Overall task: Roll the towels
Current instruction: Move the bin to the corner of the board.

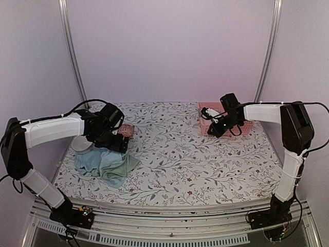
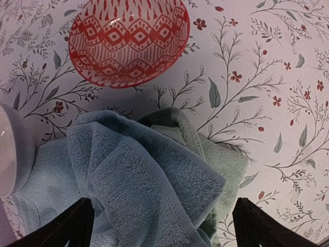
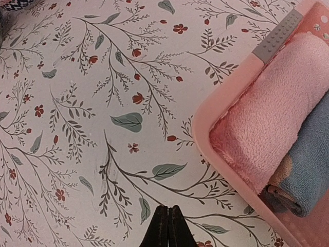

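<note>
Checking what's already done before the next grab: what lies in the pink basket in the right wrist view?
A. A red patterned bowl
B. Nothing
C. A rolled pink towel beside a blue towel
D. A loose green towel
C: the pink basket holds a rolled pink towel with a blue towel lying right beside it.

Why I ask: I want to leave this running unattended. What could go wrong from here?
1. The blue towel and green towel lie bunched and overlapping under the open left tool; closing there might pinch both.
2. The red patterned bowl and white bowl sit close to the pile; dragging a towel could nudge them.
3. The shut right tool hangs beside the pink basket and could clip its rim when moving.
</note>
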Robot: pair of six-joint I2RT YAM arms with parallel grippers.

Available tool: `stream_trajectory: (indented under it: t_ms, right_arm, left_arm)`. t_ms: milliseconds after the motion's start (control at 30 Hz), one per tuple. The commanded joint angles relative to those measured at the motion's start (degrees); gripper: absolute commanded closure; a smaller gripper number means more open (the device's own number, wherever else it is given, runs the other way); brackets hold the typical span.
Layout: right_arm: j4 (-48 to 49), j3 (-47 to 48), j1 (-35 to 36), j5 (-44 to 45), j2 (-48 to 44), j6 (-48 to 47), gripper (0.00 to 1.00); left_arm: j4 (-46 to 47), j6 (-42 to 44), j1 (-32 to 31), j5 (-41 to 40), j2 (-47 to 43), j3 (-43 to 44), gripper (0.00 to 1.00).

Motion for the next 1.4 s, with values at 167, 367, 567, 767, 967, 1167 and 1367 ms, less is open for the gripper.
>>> stream_trajectory:
  t_ms: [167,367,567,767,967,1167,1367]
  right_arm:
    - [-1.35,1.53,-4.21,4.89,1.87,-0.23,0.97]
    - [-0.72,4.9,-8.29,9.06,5.88,-0.22,0.97]
    - [0.45,10.42,-12.09,13.59,10.06,0.32,0.97]
    - [-0.52,10.42,-12.49,8.88,8.27,0.3,0.94]
    - [-4.16,3.99,-10.66,-2.78,-0.18,-0.77,0.86]
    - [-2.96,-5.89,-10.31,-12.31,-10.64,-0.55,0.76]
    - [3.12,-16.72,-10.3,-19.8,-16.76,-2.93,0.69]
  left_arm:
    - [-1.04,-0.22,1.69,5.58,1.35,-2.75,0.03]
    - [-0.83,-0.02,1.61,7.97,3.12,-3.04,0.06]
    - [-0.86,0.0,1.52,7.25,2.47,-2.61,0.1]
    - [-2.17,-0.09,1.52,2.9,0.5,-2.03,0.11]
    - [0.21,6.5,-2.46,2.72,-1.46,3.05,0.12]
    - [-7.18,7.27,-4.2,1.91,7.37,13.74,0.34]
    - [-10.14,5.82,-6.03,1.99,14.88,18.63,0.4]
